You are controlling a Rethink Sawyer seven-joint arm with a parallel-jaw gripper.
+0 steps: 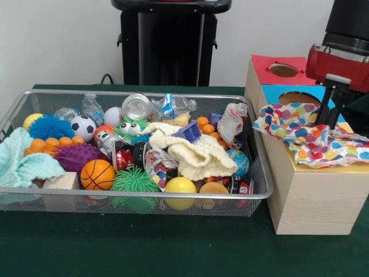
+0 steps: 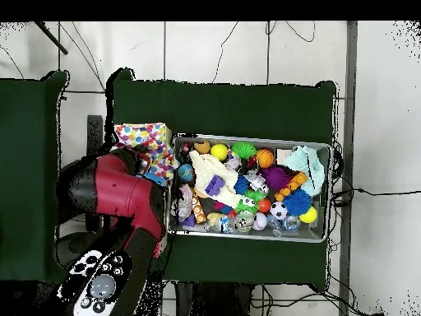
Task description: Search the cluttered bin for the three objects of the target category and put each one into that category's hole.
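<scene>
The wire mesh bin (image 1: 144, 195) fills the left and middle of the front view, packed with toys; it also shows in the overhead view (image 2: 247, 137). Spotted white fabric (image 1: 288, 124) lies spread over the yellow-topped box (image 1: 314, 202) at the right and hides its hole. The fabric is all one piece (image 1: 334, 151), pinched in the middle. Another spotted piece (image 1: 232, 122) stands crumpled against the bin's right wall. My gripper (image 1: 328, 122) hangs over the fabric on the box, fingers closed on the cloth. In the overhead view the arm (image 2: 123, 193) hides the gripper; the fabric (image 2: 146, 138) shows.
A blue-topped box (image 1: 277, 92) and a red-topped box (image 1: 271, 60) with round holes stand behind the yellow one. The bin holds a cream knitted cloth (image 1: 199, 154), a mint towel (image 1: 20, 164), balls, bottles and spiky toys. The table is covered in dark green cloth.
</scene>
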